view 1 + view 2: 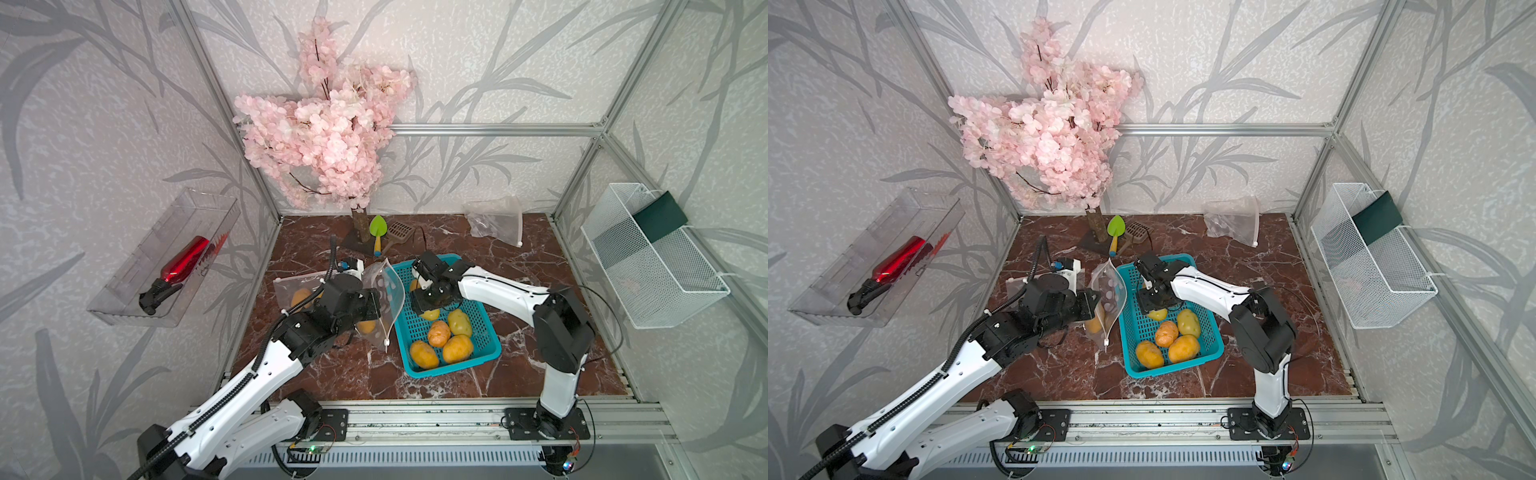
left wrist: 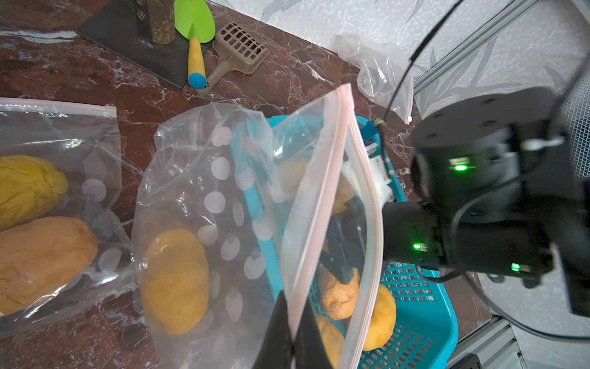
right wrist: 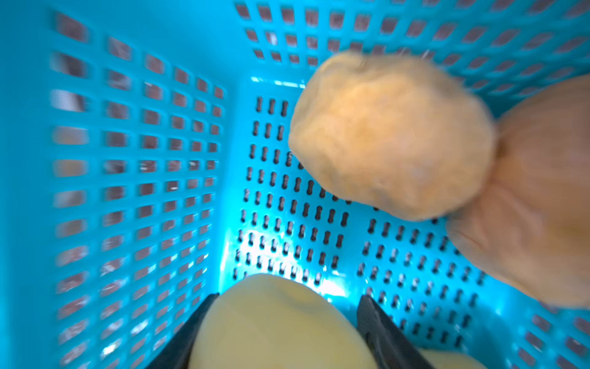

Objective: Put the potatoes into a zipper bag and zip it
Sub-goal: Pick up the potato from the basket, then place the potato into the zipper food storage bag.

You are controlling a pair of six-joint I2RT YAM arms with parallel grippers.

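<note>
My left gripper (image 2: 292, 319) is shut on the pink zip rim of a clear zipper bag (image 2: 223, 207), holding it upright with its mouth open beside the teal basket (image 1: 453, 368). One potato (image 2: 174, 281) lies in that bag. My right gripper (image 3: 287, 300) reaches down into the basket, its two black fingers closed on the sides of a pale yellow potato (image 3: 274, 326). Two orange potatoes (image 3: 392, 134) lie past it. In both top views several potatoes (image 1: 457, 349) (image 1: 1183, 348) sit at the basket's near end.
A second bag (image 2: 48, 134) with two potatoes lies flat left of the held one. At the back stand a pink blossom tree (image 1: 324, 137), a green trowel (image 1: 377, 232), a brown scoop (image 1: 399, 230) and a crumpled empty bag (image 1: 496, 220). A wire basket (image 1: 648, 257) hangs on the right wall.
</note>
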